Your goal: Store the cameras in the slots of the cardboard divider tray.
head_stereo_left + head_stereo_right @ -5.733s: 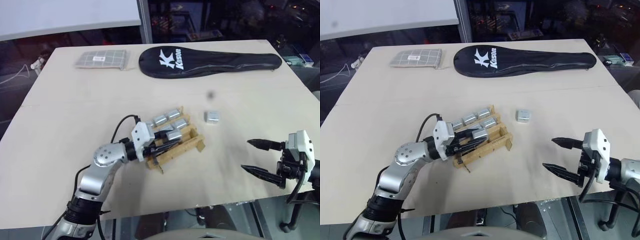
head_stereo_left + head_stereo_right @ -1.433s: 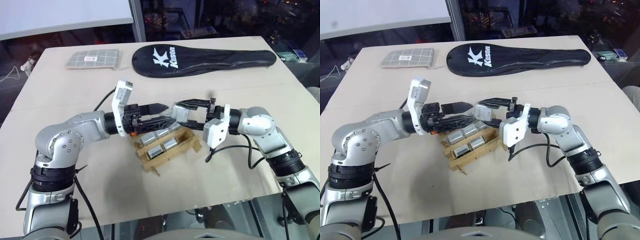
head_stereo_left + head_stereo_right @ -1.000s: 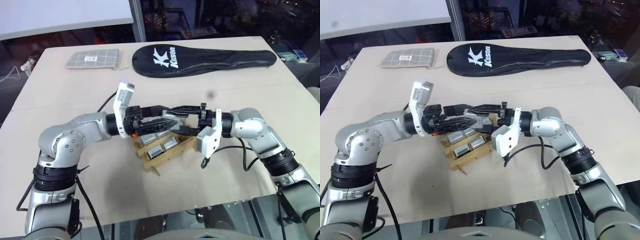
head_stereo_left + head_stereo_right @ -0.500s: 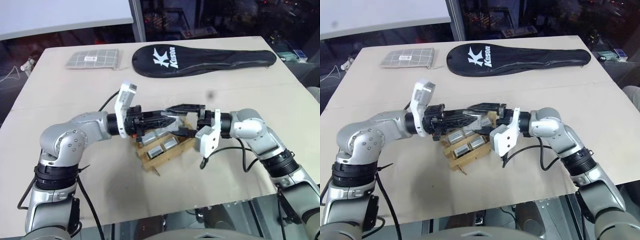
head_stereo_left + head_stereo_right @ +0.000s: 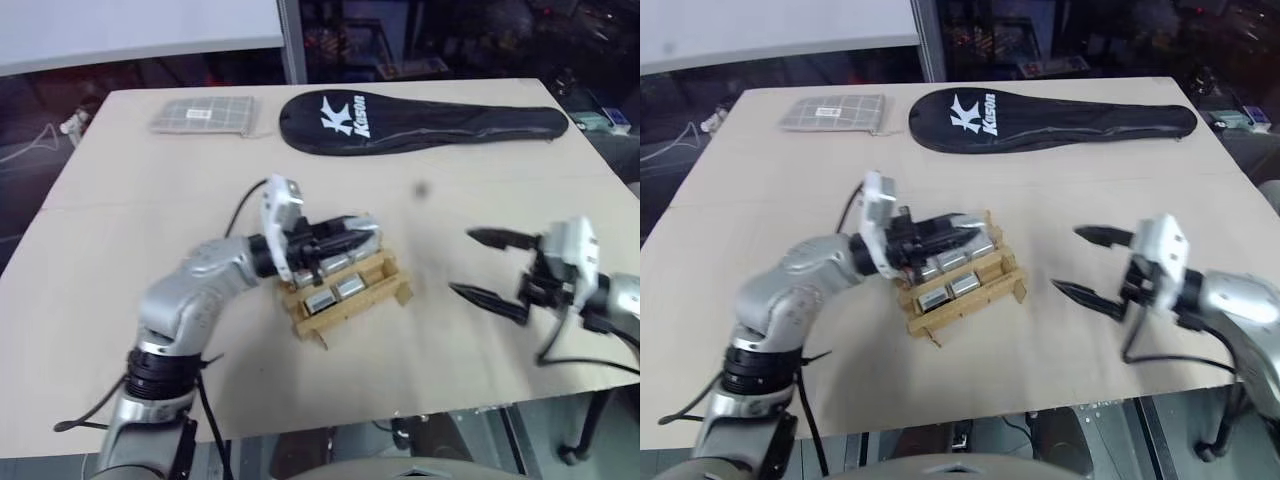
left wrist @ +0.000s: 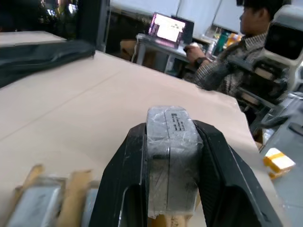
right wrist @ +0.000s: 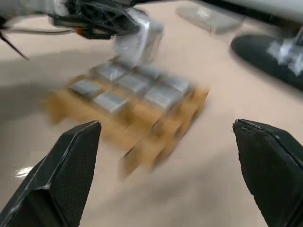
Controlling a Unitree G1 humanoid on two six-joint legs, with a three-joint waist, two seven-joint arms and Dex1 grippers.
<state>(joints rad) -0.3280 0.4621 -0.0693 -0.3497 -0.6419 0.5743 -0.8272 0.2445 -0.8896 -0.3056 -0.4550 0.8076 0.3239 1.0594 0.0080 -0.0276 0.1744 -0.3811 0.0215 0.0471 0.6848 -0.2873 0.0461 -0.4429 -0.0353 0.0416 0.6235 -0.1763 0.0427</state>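
**Left wrist view: camera clamped above the tray**

The left gripper pinches a small silver-grey boxy camera over the tan cardboard divider tray at frame centre. The right gripper, centre-right, stands wide apart and empty.

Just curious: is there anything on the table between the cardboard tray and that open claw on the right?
No. In the left eye view, only bare table lies between the cardboard divider tray and the open right gripper.

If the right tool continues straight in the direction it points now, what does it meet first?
Most likely the cardboard divider tray with its stored cameras: the right tool, jaws wide open, points across bare table toward it. Height is unclear, so it might pass just above.
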